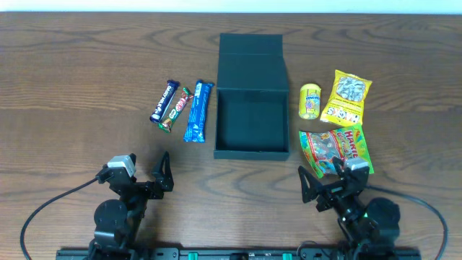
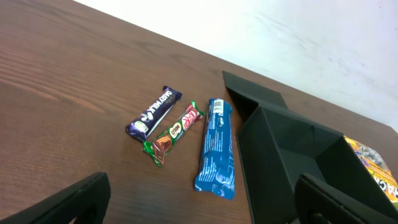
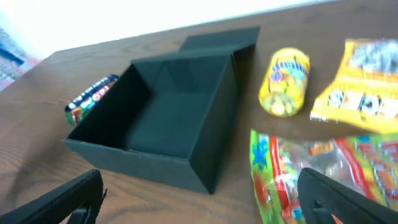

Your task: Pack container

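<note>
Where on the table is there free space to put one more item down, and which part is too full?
Widest bare wood: far left, beyond the dark blue bar. Also free: the strip before the container, and the container's empty inside. Crowded: right of the container, where the yellow tub, yellow packet and gummy bag sit close.

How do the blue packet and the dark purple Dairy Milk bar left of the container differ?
The blue packet is longer and wider than the Dairy Milk bar. The blue packet lies nearly along the container's left wall; the Dairy Milk bar is tilted and farther out. Both lie flat on the table, unpacked.
</note>
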You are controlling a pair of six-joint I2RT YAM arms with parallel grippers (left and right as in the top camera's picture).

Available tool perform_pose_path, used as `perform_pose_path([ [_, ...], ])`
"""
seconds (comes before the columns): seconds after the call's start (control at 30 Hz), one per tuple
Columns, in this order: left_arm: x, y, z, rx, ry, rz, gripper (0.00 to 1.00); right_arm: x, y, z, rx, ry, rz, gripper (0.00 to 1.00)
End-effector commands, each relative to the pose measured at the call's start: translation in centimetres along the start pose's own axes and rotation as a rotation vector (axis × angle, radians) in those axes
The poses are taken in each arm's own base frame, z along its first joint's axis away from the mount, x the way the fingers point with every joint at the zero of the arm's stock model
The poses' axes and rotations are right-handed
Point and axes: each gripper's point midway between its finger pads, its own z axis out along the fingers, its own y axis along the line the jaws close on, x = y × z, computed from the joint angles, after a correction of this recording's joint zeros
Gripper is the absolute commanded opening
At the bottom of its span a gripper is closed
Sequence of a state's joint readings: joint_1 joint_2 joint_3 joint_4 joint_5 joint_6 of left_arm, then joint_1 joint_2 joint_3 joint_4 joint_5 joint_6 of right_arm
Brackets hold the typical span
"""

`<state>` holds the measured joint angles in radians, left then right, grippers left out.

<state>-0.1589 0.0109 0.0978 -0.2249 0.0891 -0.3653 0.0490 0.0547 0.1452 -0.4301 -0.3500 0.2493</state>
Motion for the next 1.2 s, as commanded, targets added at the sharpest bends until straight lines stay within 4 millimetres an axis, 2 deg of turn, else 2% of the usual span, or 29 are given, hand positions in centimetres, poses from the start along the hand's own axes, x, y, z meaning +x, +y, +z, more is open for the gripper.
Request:
perform_pose_path([
  [0.0,1.0,0.9,0.3,-0.031,0.016,0.012,0.95,-1.3,-1.1,-0.2,0.096,0.024,0.079,0.99],
  [0.1,1.0,0.9,0.3,-0.031,0.016,0.012,0.95,-2.5,-2.4,-0.1,0.207,0.1,0.116,0.99],
  [0.2,1.0,0.9,0.3,-0.031,0.016,0.012,0.95,-2.9,-4.2,0.2,0.345,0.207,0.2,0.99],
  [0.27,1.0,0.9,0.3,-0.031,0.016,0.012,0.95,-2.2,-6.3,-0.2,0.516,0.275,0.361,0.99],
  [0.33,1.0,0.9,0.3,-0.031,0.016,0.012,0.95,-1.6,-7.5,-0.2,0.632,0.315,0.509,0.99],
  [0.43,1.0,0.9,0.3,-0.031,0.016,0.012,0.95,-1.3,-7.4,2.1,0.63,0.382,0.608,0.99],
  [0.5,1.0,0.9,0.3,-0.031,0.016,0.012,0.95,-0.2,-7.6,3.3,0.629,0.446,0.625,0.99],
  [0.6,1.0,0.9,0.3,-0.031,0.016,0.012,0.95,2.1,-8.5,4.2,0.669,0.537,0.64,0.99],
  [0.73,1.0,0.9,0.3,-0.031,0.016,0.012,0.95,3.3,-8.9,5.3,0.671,0.573,0.651,0.99],
  [0.83,1.0,0.9,0.3,-0.031,0.016,0.012,0.95,3.9,-9.0,5.3,0.678,0.598,0.652,0.97],
  [0.87,1.0,0.9,0.3,-0.031,0.016,0.012,0.95,3.9,-9.0,5.3,0.68,0.601,0.654,0.9],
  [0.97,1.0,0.9,0.3,-0.031,0.016,0.012,0.95,4.3,-9.2,4.8,0.726,0.591,0.723,0.8],
  [1.17,1.0,0.9,0.3,-0.031,0.016,0.012,0.95,4.9,-10.9,4.0,0.853,0.551,0.848,0.76],
])
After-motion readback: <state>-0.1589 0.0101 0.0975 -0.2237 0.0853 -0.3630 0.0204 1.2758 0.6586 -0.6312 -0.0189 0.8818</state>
